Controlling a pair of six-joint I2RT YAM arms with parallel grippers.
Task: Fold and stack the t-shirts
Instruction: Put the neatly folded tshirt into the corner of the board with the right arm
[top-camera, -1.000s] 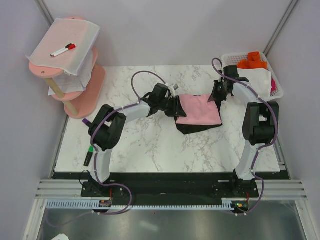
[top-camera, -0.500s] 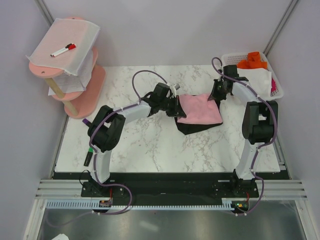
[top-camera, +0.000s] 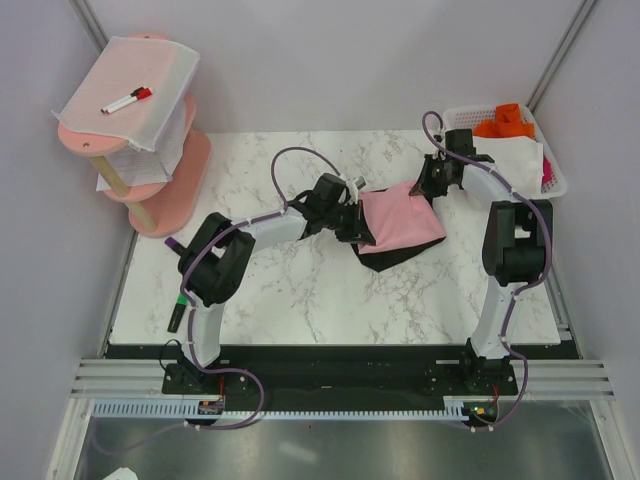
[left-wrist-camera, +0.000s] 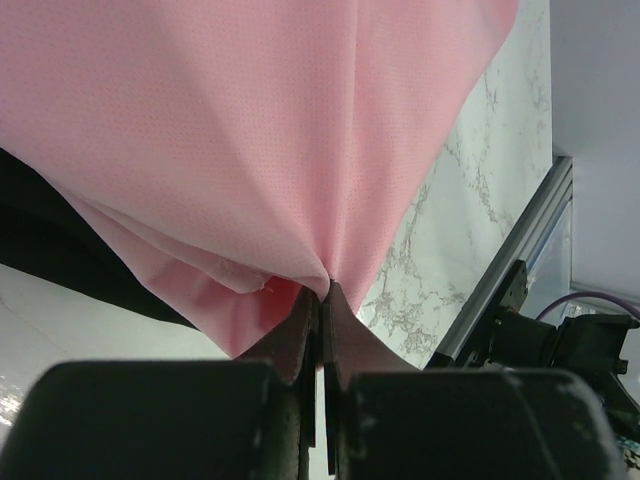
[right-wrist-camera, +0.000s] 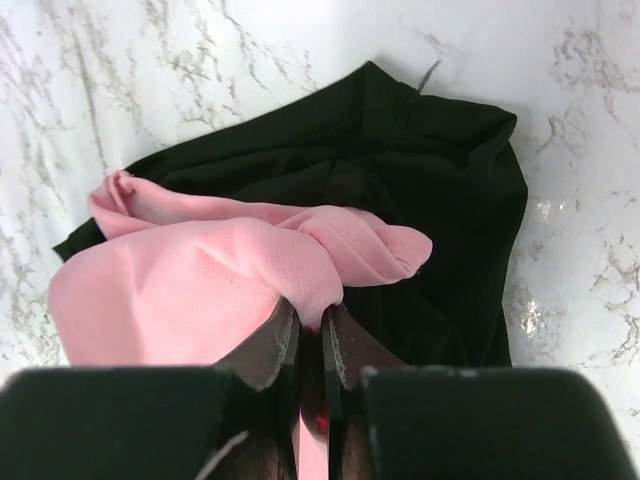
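Note:
The light pink t-shirt (top-camera: 400, 218) hangs stretched between my two grippers over the black t-shirt (top-camera: 388, 256), which lies folded on the marble table. My left gripper (top-camera: 362, 228) is shut on the pink shirt's left edge; in the left wrist view the pink cloth (left-wrist-camera: 250, 130) is pinched between the closed fingers (left-wrist-camera: 300, 330). My right gripper (top-camera: 428, 190) is shut on the pink shirt's right edge; the right wrist view shows a pink fold (right-wrist-camera: 240, 270) in the jaws above the black shirt (right-wrist-camera: 430, 200).
A white basket (top-camera: 550, 188) with orange and white cloth stands at the back right. A pink tiered stand (top-camera: 160, 190) at the back left carries a white mesh sheet (top-camera: 130, 90) and a red marker (top-camera: 127, 99).
My left gripper has moved slightly nearer with the pink shirt's edge. The pink shirt is still stretched out, and about as much of the black shirt shows beneath it. The right gripper moved slightly back.

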